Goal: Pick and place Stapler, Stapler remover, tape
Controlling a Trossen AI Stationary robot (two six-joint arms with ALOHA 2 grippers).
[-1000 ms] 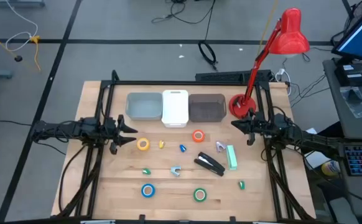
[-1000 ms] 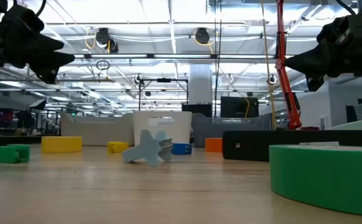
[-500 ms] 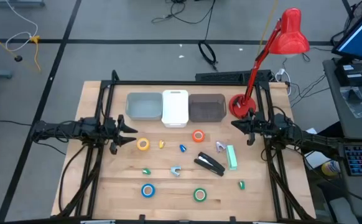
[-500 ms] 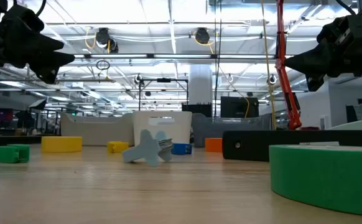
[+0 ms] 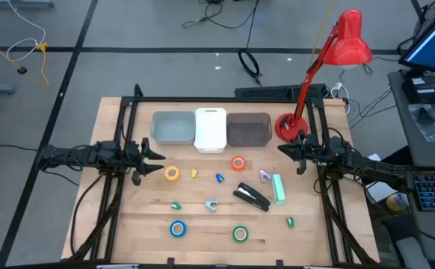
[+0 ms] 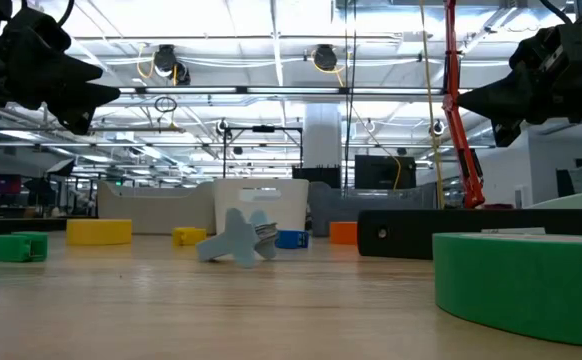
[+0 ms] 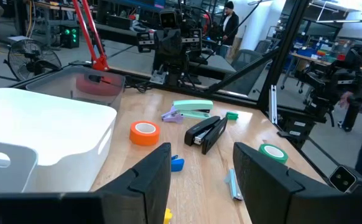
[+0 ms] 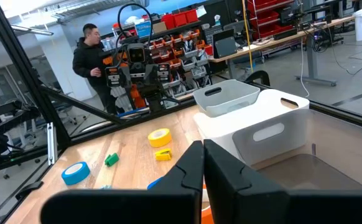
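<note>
The black stapler (image 5: pixel 252 196) lies flat on the wooden table right of centre, and also shows in the left wrist view (image 7: pixel 207 132). Two claw-shaped stapler removers lie loose: a grey-blue one (image 5: pixel 211 205) and a lilac one (image 5: pixel 265 176). Tape rolls lie flat: yellow (image 5: pixel 172 173), orange (image 5: pixel 238 163), blue (image 5: pixel 177 229), green (image 5: pixel 240 235). My left gripper (image 5: pixel 158 155) hovers open at the table's left edge, pointing level toward the middle. My right gripper (image 5: pixel 283 149) hovers shut at the right edge. Both are well clear of every item.
Three bins stand in a row at the far side: grey-blue (image 5: pixel 172 127), white (image 5: pixel 210 129), dark grey (image 5: pixel 248 129). A mint-green stapler (image 5: pixel 279 188) lies beside the black one. Small coloured clips are scattered about. A red desk lamp (image 5: pixel 292 125) stands at the far right corner.
</note>
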